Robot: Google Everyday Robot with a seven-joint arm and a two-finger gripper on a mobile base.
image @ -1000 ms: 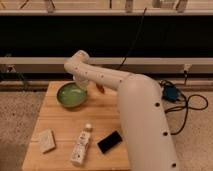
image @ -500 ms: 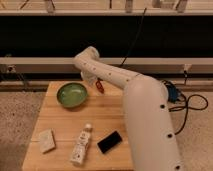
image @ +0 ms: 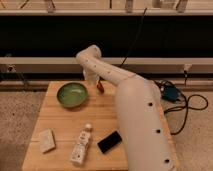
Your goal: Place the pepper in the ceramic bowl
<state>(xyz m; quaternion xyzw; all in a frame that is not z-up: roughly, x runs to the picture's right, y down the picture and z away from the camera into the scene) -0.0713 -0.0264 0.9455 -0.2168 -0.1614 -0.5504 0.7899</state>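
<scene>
We see the pincer (image: pixel 93 80) at the far side of the desk (image: pixel 56 120), above the right rim of the ceramic bowl (image: pixel 72 95) — whether it is apart or clamped, we cannot tell. The pepper (image: pixel 100 88) shows just right of it, beside the bowl and outside it. Nearer us lie a pale block (image: pixel 46 140), a bottle (image: pixel 81 146) and a dark phone (image: pixel 109 142).

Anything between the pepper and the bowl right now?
Nothing visible. The slim red-orange pepper is by the gripper, just right of the glossy green ceramic bowl; only wooden tabletop shows between them.
</scene>
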